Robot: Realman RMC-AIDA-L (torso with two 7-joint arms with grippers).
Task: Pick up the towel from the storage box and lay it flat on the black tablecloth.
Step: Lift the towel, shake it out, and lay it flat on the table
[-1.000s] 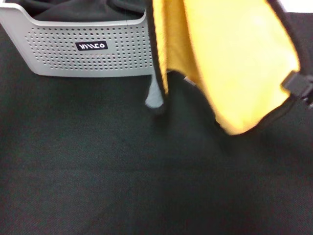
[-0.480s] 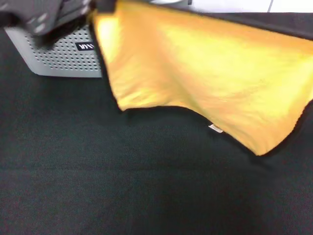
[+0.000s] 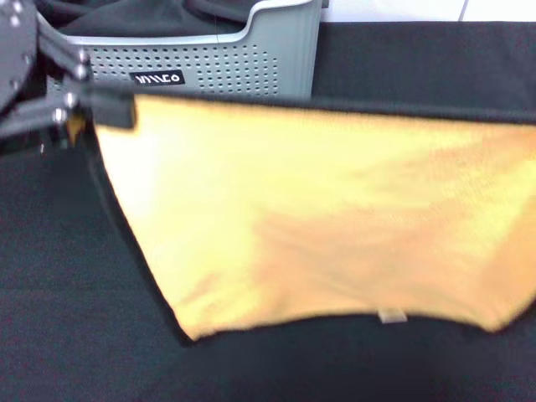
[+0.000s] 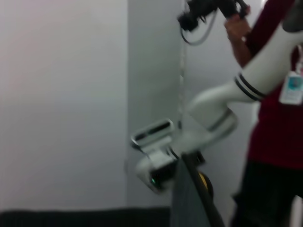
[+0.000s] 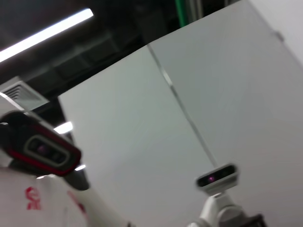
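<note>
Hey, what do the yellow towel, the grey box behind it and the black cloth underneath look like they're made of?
The towel looks like soft plush fabric, matte yellow-orange with black trim; it sags between its held corners. The left end effector holds one corner. The box seems to be moulded plastic, light grey and smooth, with rows of small punched holes. The black cloth appears to be matte woven fabric, finely textured, without shine.

A black logo label [image 3: 157,79] with white lettering sits on the perforated front of the storage box [image 3: 251,67], just beyond the left gripper [image 3: 84,109]; its letters are too stylised to read surely. The towel's small white label [image 3: 391,316] shows no legible print.
</note>
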